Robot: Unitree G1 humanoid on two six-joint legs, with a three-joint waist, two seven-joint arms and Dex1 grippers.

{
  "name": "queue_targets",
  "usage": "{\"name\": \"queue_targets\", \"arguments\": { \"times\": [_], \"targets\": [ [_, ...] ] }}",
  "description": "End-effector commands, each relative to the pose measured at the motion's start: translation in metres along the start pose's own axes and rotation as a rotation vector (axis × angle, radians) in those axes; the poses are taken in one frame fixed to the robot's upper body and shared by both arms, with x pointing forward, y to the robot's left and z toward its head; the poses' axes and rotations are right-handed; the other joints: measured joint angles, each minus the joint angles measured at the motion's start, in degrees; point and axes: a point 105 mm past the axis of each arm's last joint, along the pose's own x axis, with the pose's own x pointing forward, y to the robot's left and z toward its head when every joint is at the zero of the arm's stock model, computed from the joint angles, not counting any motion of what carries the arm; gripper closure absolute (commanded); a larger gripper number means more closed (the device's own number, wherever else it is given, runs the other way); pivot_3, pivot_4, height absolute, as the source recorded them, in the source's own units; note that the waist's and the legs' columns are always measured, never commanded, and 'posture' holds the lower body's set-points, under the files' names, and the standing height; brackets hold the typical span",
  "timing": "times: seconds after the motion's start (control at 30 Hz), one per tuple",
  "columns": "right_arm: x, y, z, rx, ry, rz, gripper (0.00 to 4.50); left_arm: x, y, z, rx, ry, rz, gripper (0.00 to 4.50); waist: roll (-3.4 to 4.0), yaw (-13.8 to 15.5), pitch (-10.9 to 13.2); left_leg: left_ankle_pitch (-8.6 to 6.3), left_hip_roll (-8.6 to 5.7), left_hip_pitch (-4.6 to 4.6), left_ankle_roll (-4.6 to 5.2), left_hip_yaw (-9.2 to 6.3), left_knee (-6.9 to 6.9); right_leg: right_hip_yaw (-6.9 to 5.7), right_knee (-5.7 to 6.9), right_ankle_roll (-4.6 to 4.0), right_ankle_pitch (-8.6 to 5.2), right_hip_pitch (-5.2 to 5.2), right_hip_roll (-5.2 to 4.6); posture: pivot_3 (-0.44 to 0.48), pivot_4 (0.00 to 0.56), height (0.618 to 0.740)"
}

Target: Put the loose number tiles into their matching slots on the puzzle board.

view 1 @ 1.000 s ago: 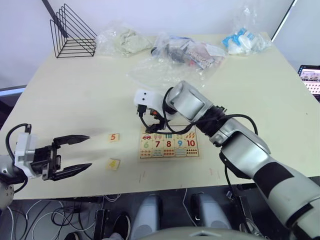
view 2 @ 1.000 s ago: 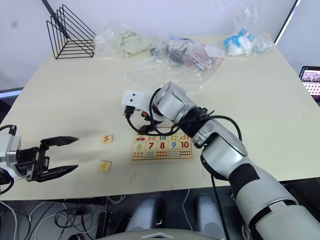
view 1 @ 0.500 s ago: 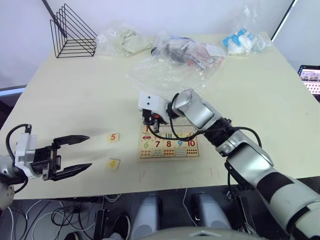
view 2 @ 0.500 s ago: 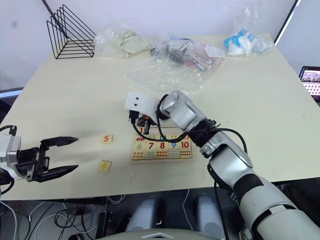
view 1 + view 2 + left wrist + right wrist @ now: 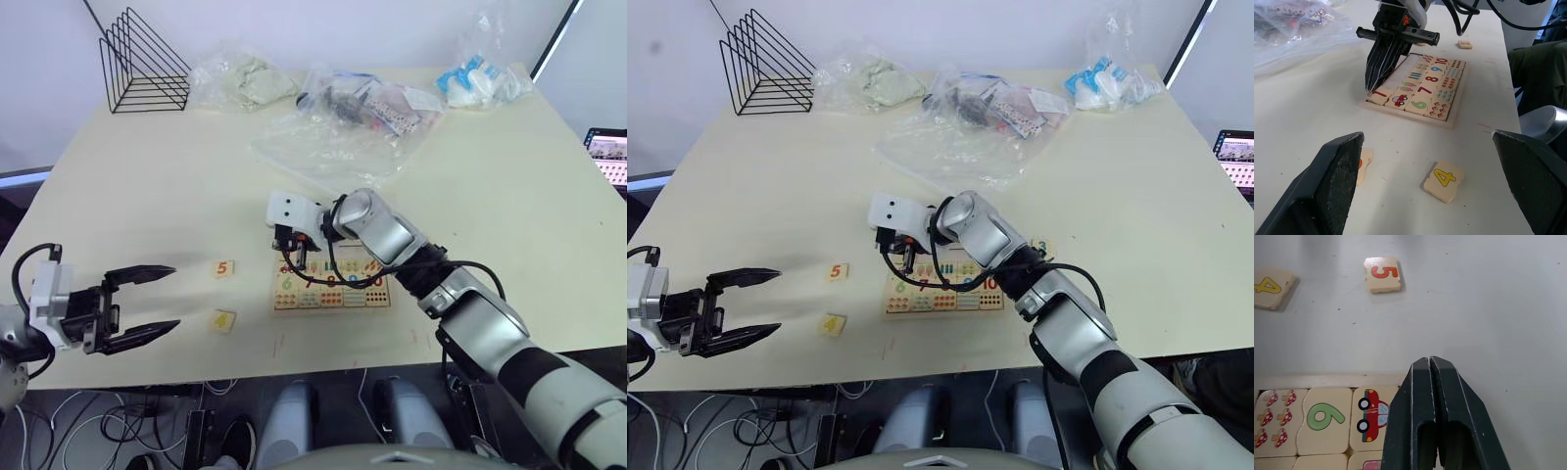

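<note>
- The puzzle board (image 5: 331, 282) lies flat near the front edge of a pale desk (image 5: 147, 186) in the left eye view; a black wire rack (image 5: 143, 65) and several clear plastic bags (image 5: 345, 117) sit along the far side.
- The right pincer (image 5: 290, 257) points down at the board's far left corner, its black fingers pressed together with nothing held.
- The left pincer (image 5: 147, 304) hovers off the desk's front left corner, its two fingers spread wide and empty, well apart from the board.
- Two loose tiles lie between that pincer and the board: the 5 tile (image 5: 223, 268) and, nearer the front edge, the 4 tile (image 5: 222, 320).
- In the right eye view another loose tile (image 5: 1040, 248) rests just beside the board's right side.
- The left wrist view shows the board's tiles 6 to 10 in a row, with picture tiles around them, and the right pincer's tip touching the corner beside a red car tile (image 5: 1399, 100).
- The right wrist view shows the closed fingers (image 5: 1442, 423) above the car tile and the green 6 tile (image 5: 1325, 417), with the 5 and 4 tiles on bare desk beyond.
</note>
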Motion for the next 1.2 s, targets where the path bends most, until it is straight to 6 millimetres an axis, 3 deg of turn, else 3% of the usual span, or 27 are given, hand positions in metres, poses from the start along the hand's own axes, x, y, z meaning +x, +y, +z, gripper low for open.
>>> {"name": "queue_targets", "arguments": {
  "times": [0.03, 0.47, 1.2],
  "targets": [
    [-0.001, -0.003, 0.011, 0.004, -0.093, -0.026, 4.46, -0.001, -0.003, 0.002, 0.019, -0.003, -0.024, 0.00, 0.00, 0.00, 0.00, 0.00, 0.00, 0.00, 0.00, 0.01, 0.00, 0.00, 0.00, 0.00, 0.00, 0.00, 0.00, 0.000, 0.150, 0.740],
    [0.001, -0.004, 0.003, 0.099, -0.212, -0.040, 4.46, -0.002, -0.003, 0.002, 0.015, 0.000, -0.024, 0.00, 0.00, -0.01, 0.00, 0.00, 0.00, 0.00, 0.00, 0.03, 0.00, 0.01, 0.00, 0.00, 0.00, 0.01, 0.00, 0.000, 0.150, 0.740],
    [0.006, 0.004, -0.026, 0.140, -0.171, -0.004, 4.46, -0.003, -0.003, 0.003, 0.013, 0.004, -0.025, 0.00, 0.00, 0.00, 0.00, 0.00, 0.01, 0.03, 0.00, 0.04, 0.01, 0.03, 0.03, -0.01, 0.00, 0.01, 0.01, 0.000, 0.150, 0.740]
  ]
}}
